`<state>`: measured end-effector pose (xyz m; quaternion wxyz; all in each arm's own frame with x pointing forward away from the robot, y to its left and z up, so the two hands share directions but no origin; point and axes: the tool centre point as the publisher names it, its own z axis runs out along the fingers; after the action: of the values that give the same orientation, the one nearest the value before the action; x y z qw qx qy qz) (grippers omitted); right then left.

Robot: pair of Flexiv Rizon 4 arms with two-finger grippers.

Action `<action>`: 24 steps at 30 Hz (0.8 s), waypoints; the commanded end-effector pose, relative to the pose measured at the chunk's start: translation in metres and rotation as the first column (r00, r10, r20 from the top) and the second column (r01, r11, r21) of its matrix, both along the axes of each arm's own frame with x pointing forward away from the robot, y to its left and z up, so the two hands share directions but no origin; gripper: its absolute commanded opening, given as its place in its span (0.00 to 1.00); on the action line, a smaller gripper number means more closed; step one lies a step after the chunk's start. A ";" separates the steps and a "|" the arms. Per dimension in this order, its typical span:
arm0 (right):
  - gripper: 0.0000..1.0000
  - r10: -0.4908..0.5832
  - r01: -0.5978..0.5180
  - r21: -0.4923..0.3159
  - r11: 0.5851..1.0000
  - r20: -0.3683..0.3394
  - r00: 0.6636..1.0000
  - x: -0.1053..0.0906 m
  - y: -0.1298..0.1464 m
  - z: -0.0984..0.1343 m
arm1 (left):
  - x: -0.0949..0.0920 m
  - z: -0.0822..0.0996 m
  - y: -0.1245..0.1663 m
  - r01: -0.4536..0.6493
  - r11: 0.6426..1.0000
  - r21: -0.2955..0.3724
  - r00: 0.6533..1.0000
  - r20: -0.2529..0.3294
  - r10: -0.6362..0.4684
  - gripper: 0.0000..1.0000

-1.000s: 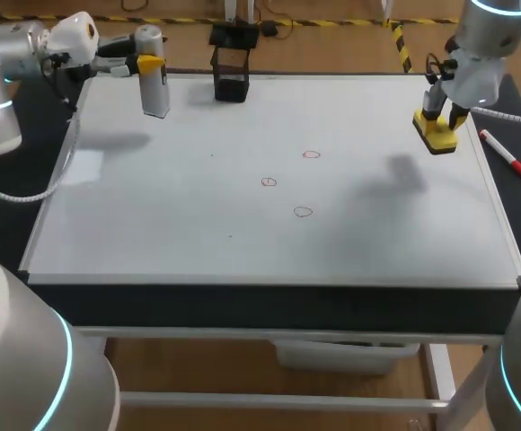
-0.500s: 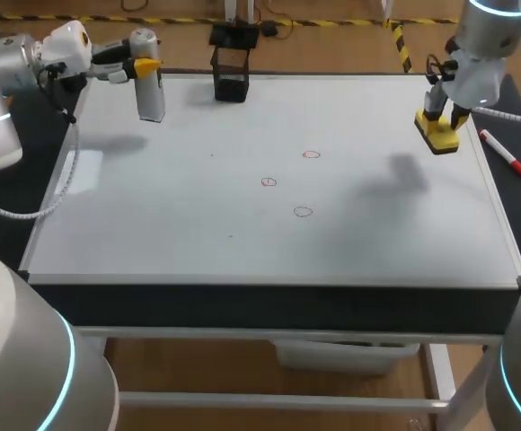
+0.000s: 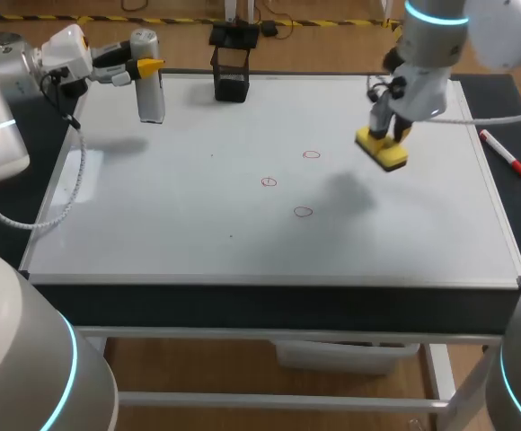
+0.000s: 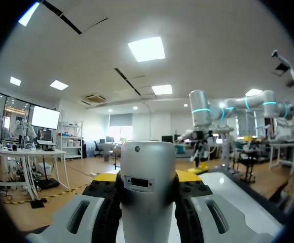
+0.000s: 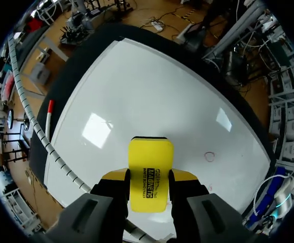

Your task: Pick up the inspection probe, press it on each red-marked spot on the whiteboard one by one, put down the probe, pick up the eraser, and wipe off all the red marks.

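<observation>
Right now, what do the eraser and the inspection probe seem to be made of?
The eraser looks like smooth yellow plastic, slightly glossy, with a printed label; a dark wiping pad shows underneath. The inspection probe seems satin silver metal or painted plastic: soft grey highlights, a dark inset panel. Which one, I cannot tell.

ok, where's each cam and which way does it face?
Head: fixed above-behind, looking down on the white whiteboard; both arms show.
Left wrist: faces level across the room; jaws grip the silver cylindrical probe.
Right wrist: faces down at the board; jaws grip the yellow block eraser.
Shared: head and right wrist both show eraser and a red circle.
</observation>
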<state>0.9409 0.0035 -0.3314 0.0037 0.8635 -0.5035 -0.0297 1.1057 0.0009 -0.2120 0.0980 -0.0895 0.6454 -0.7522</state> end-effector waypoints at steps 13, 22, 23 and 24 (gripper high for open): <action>0.00 0.196 -0.197 0.024 0.980 0.024 0.980 -0.057 0.134 -0.007 | -0.005 0.003 -0.002 -0.076 0.997 0.000 0.997 -0.009 0.076 0.00; 0.00 0.067 -0.067 0.009 0.998 0.014 0.998 -0.047 0.184 -0.022 | -0.005 0.003 -0.002 -0.076 0.997 0.000 0.997 -0.009 0.076 0.00; 0.00 0.059 -0.060 0.017 0.998 0.017 0.998 -0.045 0.186 -0.023 | -0.005 0.003 -0.002 -0.076 0.997 0.000 0.997 -0.009 0.076 0.00; 0.00 0.034 -0.034 0.018 0.999 0.019 0.999 -0.041 0.191 -0.026 | -0.005 0.003 -0.002 -0.076 0.997 0.000 0.997 -0.009 0.076 0.00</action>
<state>0.8851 0.1756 -0.3481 -0.0222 0.8762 -0.4806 -0.0279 1.1016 -0.0004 -0.2102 0.1217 -0.1172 0.6425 -0.7474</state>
